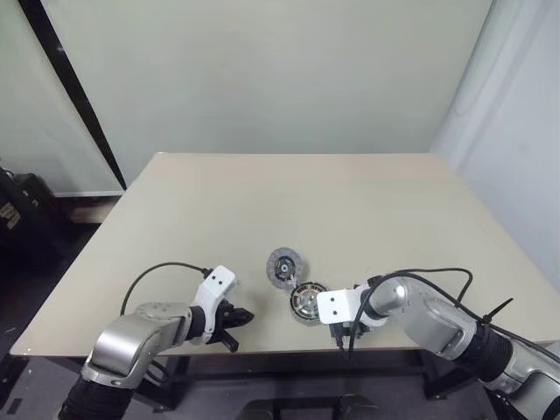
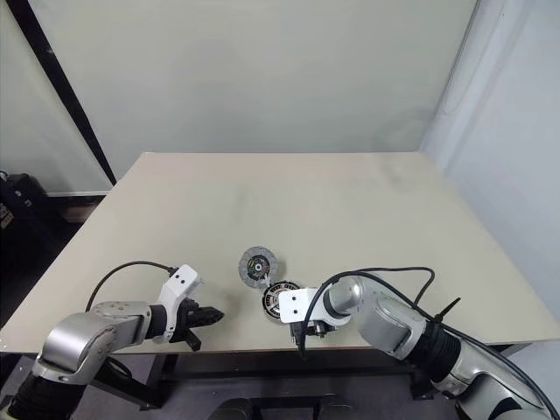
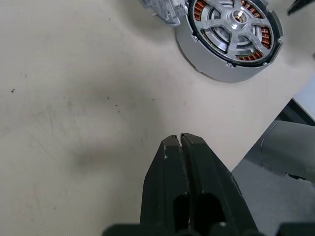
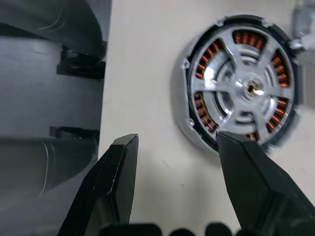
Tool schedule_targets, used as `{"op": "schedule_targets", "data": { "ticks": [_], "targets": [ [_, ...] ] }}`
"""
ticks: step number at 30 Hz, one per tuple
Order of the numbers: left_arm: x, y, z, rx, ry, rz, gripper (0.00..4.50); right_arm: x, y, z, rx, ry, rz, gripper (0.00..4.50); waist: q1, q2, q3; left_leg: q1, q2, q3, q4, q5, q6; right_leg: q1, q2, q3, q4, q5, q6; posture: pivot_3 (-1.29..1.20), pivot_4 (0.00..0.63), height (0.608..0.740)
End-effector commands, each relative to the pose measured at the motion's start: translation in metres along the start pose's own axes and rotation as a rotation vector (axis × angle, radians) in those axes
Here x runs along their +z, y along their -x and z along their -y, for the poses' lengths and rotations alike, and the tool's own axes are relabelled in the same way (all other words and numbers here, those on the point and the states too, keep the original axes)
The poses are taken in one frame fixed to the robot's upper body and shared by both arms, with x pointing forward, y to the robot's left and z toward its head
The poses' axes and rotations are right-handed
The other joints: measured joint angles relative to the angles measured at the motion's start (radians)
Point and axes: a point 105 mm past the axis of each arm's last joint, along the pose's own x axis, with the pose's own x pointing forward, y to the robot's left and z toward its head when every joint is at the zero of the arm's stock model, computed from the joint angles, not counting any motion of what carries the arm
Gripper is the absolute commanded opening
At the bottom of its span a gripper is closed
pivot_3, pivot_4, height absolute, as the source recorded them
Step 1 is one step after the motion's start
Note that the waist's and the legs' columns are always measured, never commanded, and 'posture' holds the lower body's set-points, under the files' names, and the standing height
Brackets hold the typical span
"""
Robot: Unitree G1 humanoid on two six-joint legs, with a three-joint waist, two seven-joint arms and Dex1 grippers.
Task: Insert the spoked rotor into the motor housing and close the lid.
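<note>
Risk is that the open right gripper (image 4: 174,147), beside the motor housing (image 4: 197,135) with the spoked rotor (image 4: 243,88) already inside, pushes it toward the near table (image 1: 262,201) edge, while the closed, empty left gripper (image 3: 181,140) cannot steady it

Silver spoked rotor (image 4: 244,91) over copper-brown coils in grey motor housing (image 3: 209,63).

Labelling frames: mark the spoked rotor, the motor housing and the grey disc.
spoked rotor (image 4: 248,88), right wrist view, central hub.
motor housing (image 3: 206,69), left wrist view, grey outer wall.
grey disc (image 1: 283,266), left eye view, centre.
</note>
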Motion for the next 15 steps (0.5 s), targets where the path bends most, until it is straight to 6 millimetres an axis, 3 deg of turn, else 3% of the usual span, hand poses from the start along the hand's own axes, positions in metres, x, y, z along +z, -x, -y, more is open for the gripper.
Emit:
{"op": "schedule_targets", "data": {
  "ticks": [1,7,10,15],
  "targets": [
    [0.009,0.002,0.001,0.006,-0.039,0.024,0.04,0.004,0.002,0.01,-0.033,0.041,-0.003,2.75,0.0,0.0,0.0,0.0,0.0,0.0,0.0,0.0,0.0,0.0,0.0,0.0,0.0,0.0,0.0,0.0,0.0,0.74],
    [0.009,0.002,0.0,0.015,-0.049,0.025,0.04,-0.001,-0.004,0.013,-0.047,0.048,-0.022,2.75,0.0,0.0,0.0,0.0,0.0,0.0,0.001,0.0,0.0,0.0,0.0,0.0,0.0,0.0,0.0,0.0,0.0,0.74],
    [0.009,0.002,-0.001,0.021,-0.054,0.029,0.0,-0.004,-0.008,0.015,-0.058,0.051,-0.03,2.21,0.0,-0.001,-0.001,0.001,0.0,0.0,0.0,0.0,0.0,0.001,0.0,0.0,0.0,0.0,0.0,0.0,0.0,0.74],
    [0.011,0.002,-0.002,0.021,-0.062,0.036,0.0,-0.005,-0.011,0.017,-0.072,0.062,-0.032,0.49,0.0,-0.003,-0.002,0.001,0.0,0.0,0.0,0.0,0.0,0.001,0.0,0.0,0.0,0.0,0.0,0.0,0.0,0.74]
  ]
}}
